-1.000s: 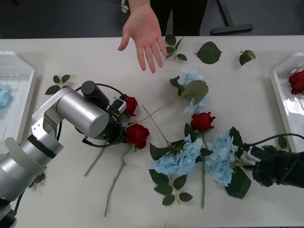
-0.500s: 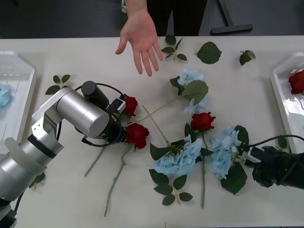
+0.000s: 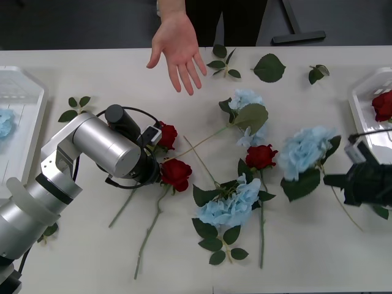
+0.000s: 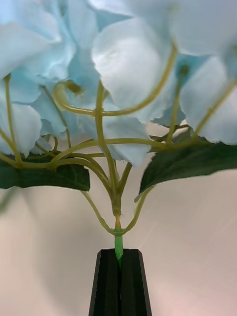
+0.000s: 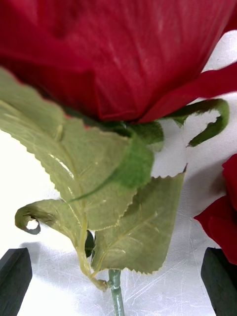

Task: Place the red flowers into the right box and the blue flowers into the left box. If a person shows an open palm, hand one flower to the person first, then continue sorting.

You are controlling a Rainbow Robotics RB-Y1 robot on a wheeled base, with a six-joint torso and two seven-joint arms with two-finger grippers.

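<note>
My right gripper [image 3: 335,180] [image 4: 118,269] is shut on the thin stem of a blue flower [image 3: 304,150] [image 4: 123,74], holding it off the table near the right box [image 3: 362,125]. A red flower [image 3: 383,105] lies in that box. My left gripper [image 3: 157,174] [image 5: 118,279] stands open around a red flower [image 3: 176,173] [image 5: 123,54] lying on the table, its fingers either side of the stem. Two more red flowers [image 3: 166,135] [image 3: 261,156] and two blue flowers [image 3: 231,205] [image 3: 248,101] lie mid-table. The left box [image 3: 27,104] holds a blue flower [image 3: 5,122]. A person's open palm [image 3: 177,49] reaches over the far edge.
Loose leaf sprigs lie at the far side [image 3: 269,67] [image 3: 317,73] [image 3: 222,61] and near the left box [image 3: 76,109]. Long stems [image 3: 150,229] trail toward the front edge. Bare table shows along the front right.
The right gripper has lifted the blue flower off the table and carried it up and to the right. The hand drifted slightly back. The left arm has not moved.
</note>
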